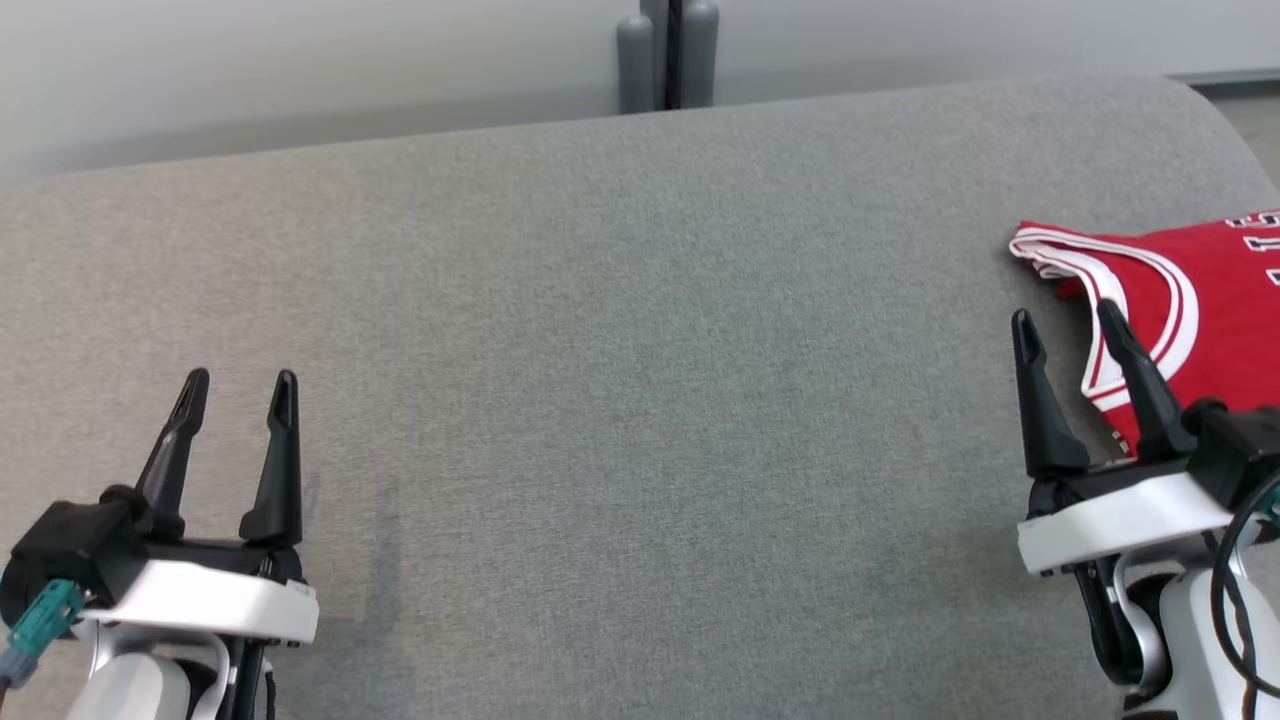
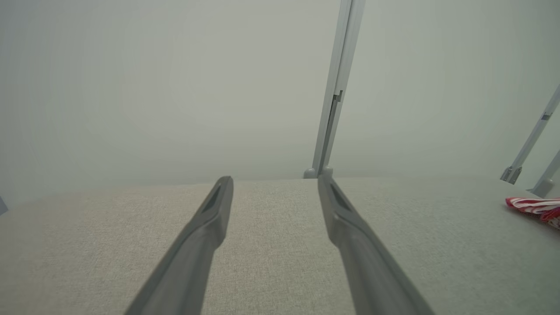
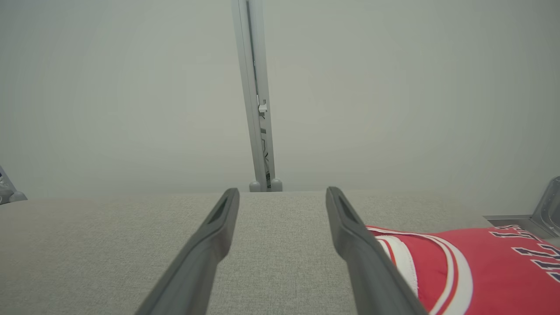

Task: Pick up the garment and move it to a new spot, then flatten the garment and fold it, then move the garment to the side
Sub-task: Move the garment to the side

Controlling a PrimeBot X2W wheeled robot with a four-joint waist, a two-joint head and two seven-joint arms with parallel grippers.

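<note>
The garment point(image 1: 1210, 300) is a red jersey with white trim and dark lettering, lying folded flat at the right edge of the grey fabric surface point(image 1: 620, 350). It also lies at the lower right of the right wrist view as the garment point(image 3: 481, 267), and as a small red and white edge of the garment point(image 2: 536, 206) in the left wrist view. My right gripper point(image 1: 1068, 322) is open, above the jersey's left edge, nothing between its fingers. My left gripper point(image 1: 240, 385) is open and empty over bare fabric at the lower left.
The grey surface ends at a rounded far edge against a pale wall. A grey post point(image 1: 668, 55) stands behind the middle of that edge. More posts point(image 2: 525, 148) show at the far right of the left wrist view.
</note>
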